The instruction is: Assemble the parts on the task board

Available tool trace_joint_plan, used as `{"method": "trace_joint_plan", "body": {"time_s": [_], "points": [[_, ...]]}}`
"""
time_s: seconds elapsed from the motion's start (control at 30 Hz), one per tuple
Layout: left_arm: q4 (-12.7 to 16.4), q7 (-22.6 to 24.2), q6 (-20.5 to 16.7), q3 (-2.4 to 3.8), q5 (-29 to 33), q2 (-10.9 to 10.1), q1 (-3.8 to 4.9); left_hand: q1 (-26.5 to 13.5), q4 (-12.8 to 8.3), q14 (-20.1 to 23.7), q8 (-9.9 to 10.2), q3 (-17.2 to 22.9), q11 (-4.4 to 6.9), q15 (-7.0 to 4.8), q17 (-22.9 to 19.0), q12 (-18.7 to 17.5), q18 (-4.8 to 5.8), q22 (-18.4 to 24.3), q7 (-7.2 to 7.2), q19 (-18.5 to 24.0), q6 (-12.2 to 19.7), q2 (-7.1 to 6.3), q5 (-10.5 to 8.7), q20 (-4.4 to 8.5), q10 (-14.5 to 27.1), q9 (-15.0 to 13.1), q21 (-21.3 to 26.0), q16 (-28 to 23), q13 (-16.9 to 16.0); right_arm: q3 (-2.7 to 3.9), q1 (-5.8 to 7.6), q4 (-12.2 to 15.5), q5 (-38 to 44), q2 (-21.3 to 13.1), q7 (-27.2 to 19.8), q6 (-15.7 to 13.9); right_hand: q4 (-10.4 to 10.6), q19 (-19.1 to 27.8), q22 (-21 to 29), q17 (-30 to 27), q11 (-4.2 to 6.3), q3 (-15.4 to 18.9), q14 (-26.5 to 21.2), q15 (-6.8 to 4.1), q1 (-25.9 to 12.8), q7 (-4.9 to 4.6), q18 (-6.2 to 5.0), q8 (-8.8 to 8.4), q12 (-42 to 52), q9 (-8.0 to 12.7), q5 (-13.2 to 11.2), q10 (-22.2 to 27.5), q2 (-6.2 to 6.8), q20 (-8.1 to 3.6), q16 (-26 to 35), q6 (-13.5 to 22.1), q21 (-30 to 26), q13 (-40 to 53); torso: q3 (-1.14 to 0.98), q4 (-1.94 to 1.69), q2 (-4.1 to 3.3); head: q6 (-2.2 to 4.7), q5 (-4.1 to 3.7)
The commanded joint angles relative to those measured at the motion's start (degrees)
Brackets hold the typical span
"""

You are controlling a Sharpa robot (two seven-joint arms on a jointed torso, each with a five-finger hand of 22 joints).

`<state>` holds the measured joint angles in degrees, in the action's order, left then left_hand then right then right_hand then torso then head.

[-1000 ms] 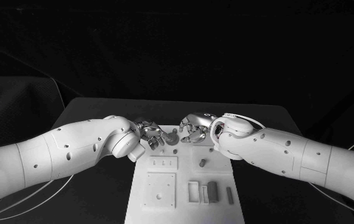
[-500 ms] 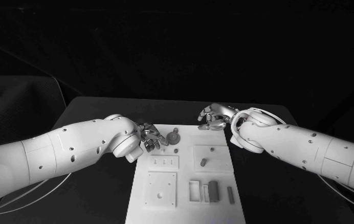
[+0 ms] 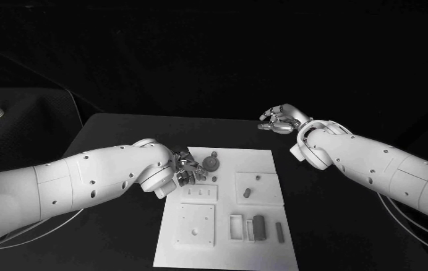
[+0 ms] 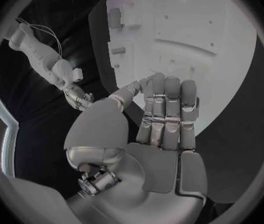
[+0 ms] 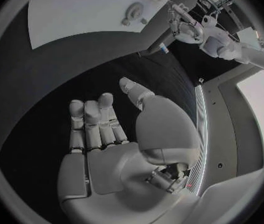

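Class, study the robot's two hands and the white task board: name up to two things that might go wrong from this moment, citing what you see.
1. The left hand hangs at the task board's left edge, close by the round grey part; a careless sweep might knock it off its place.
2. The right hand is over bare black table, off the board, holding nothing; reaching back in, it might bump the small upright peg on the raised plate.
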<state>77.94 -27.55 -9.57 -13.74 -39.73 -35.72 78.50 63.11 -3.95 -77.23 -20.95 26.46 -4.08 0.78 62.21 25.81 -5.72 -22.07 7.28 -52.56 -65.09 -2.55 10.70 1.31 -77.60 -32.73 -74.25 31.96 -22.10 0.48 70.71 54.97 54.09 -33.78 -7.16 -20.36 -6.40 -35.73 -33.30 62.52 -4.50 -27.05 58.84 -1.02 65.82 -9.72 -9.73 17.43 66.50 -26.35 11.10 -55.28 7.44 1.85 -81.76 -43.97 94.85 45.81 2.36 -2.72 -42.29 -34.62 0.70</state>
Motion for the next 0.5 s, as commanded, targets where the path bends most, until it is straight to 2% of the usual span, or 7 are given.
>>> {"method": "trace_joint_plan", "body": {"time_s": [0.03,0.1,0.2,0.33,0.5], "points": [[0.47,-0.92,0.42,0.02,-0.91,0.43,0.07,-0.01,0.31,-0.37,-0.17,0.23,0.11,-0.09,0.14,0.24,-1.43,-0.08,0.04,-0.37,-0.45,-0.49,-0.01,0.00,-0.48,0.00,-0.29,0.39,-0.07,0.02,0.00,-0.36,-2.29,0.39,-2.89,-1.38,0.24,0.36,0.09,-0.10,0.04,-0.17,-0.33,-0.04,-0.04,0.00,0.30,0.18,-0.18,-0.07,-0.22,0.34,-0.46,0.00,0.19,-0.29,1.37,-0.09,0.26,-0.01,0.07,-0.34,0.14],[0.47,-1.35,0.48,0.02,-0.95,0.88,0.07,-0.22,0.28,-0.77,-0.33,0.41,0.27,-0.27,0.31,0.39,-1.53,-0.17,-0.06,-0.70,-0.87,-0.51,-0.01,0.09,-0.93,-0.09,-0.54,0.60,-0.14,0.02,0.00,-0.63,-2.29,0.68,-2.97,-1.23,0.23,0.37,0.10,-0.11,0.03,-0.19,-0.35,-0.04,-0.02,0.00,0.30,0.20,-0.19,-0.07,-0.22,0.36,-0.49,-0.01,0.21,-0.30,1.36,-0.10,0.14,-0.01,0.00,-0.53,0.20],[0.34,-1.43,0.54,0.02,-1.32,1.22,0.06,-0.34,0.29,-0.92,-0.39,0.46,0.33,-0.33,0.37,0.45,-1.57,-0.21,-0.10,-0.83,-1.03,-0.52,-0.01,0.12,-1.10,-0.12,-0.65,0.69,-0.17,0.02,0.00,-0.71,-2.29,0.81,-2.98,-1.10,0.22,0.38,0.10,-0.11,0.03,-0.21,-0.36,-0.04,-0.01,0.00,0.30,0.21,-0.20,-0.08,-0.22,0.37,-0.51,-0.01,0.21,-0.31,1.35,-0.11,0.11,-0.09,0.05,-0.81,0.17],[-0.06,-1.50,0.95,0.02,-3.18,1.47,0.05,-0.36,0.29,-0.96,-0.40,0.49,0.35,-0.35,0.39,0.47,-1.58,-0.22,-0.11,-0.86,-1.07,-0.51,-0.01,0.13,-1.15,-0.12,-0.68,0.71,-0.17,0.03,0.00,-0.70,-2.29,0.89,-2.98,-0.93,0.21,0.39,0.11,-0.12,0.03,-0.23,-0.39,-0.03,0.01,0.01,0.30,0.22,-0.21,-0.08,-0.21,0.40,-0.54,-0.01,0.23,-0.33,1.34,-0.12,0.19,-0.12,0.00,-1.17,0.22],[-0.77,-2.02,2.45,0.02,-4.80,1.79,0.04,-0.11,-0.01,-1.07,-0.39,0.81,0.44,-0.46,0.48,0.46,-1.69,-0.26,-0.16,-0.97,-1.15,-0.42,0.05,0.22,-1.25,-0.13,-0.78,0.77,-0.17,0.03,0.00,-0.70,-2.29,0.79,-2.96,-0.79,0.20,0.41,0.12,-0.13,0.02,-0.25,-0.40,-0.03,0.02,0.01,0.30,0.23,-0.22,-0.08,-0.21,0.41,-0.55,-0.01,0.24,-0.33,1.33,-0.13,0.25,0.09,-0.13,-1.64,0.36]]}}
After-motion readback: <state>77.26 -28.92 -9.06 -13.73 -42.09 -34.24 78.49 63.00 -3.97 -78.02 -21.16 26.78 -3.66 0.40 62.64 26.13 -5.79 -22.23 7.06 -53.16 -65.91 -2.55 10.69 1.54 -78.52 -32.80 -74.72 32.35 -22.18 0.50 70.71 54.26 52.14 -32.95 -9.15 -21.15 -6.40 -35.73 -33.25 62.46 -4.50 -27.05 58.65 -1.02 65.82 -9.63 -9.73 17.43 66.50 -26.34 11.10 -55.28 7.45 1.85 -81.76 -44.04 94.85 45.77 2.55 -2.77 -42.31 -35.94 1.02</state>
